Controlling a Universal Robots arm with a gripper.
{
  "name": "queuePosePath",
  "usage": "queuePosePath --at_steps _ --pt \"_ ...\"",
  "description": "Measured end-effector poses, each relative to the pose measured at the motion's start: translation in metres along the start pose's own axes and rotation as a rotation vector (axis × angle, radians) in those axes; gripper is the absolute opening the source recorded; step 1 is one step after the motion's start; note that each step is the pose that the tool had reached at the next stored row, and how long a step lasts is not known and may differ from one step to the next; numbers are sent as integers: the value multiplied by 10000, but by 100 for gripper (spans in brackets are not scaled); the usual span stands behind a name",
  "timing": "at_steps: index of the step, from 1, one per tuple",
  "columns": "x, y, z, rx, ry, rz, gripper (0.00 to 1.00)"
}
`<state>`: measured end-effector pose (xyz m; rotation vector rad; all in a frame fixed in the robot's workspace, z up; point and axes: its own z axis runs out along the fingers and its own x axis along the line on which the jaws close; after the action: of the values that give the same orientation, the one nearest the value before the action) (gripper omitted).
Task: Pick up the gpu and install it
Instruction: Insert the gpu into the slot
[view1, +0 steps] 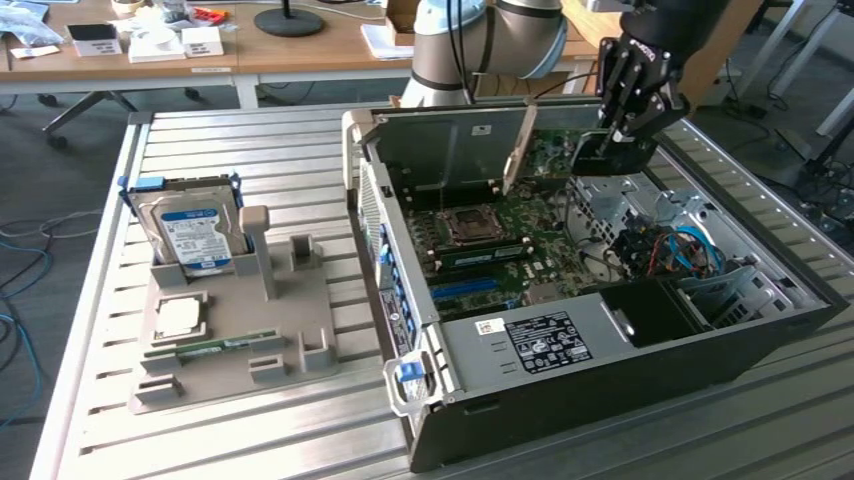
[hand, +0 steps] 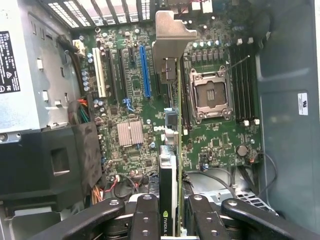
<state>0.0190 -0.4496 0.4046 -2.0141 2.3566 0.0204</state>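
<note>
The gripper (hand: 173, 202) gripped the gpu (hand: 169, 170) edge-on over the motherboard (hand: 215, 145), its long axis running parallel to the blue slot (hand: 145, 70) alongside.

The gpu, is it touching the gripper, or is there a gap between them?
Touching. The wrist view shows the gpu standing edge-on inside the gripper, with one of the fingers pressed flat against its black face.
</note>
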Motion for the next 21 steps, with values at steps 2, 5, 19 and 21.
queuePosePath --at_steps 2,5,19,21 --pt "3 16 21 -2 -9 -13 27" --pt "10 48 59 -5 -23 -35 27" --pt "25 127 135 -23 -130 -100 27" --pt "26 128 150 -26 -161 -109 27"
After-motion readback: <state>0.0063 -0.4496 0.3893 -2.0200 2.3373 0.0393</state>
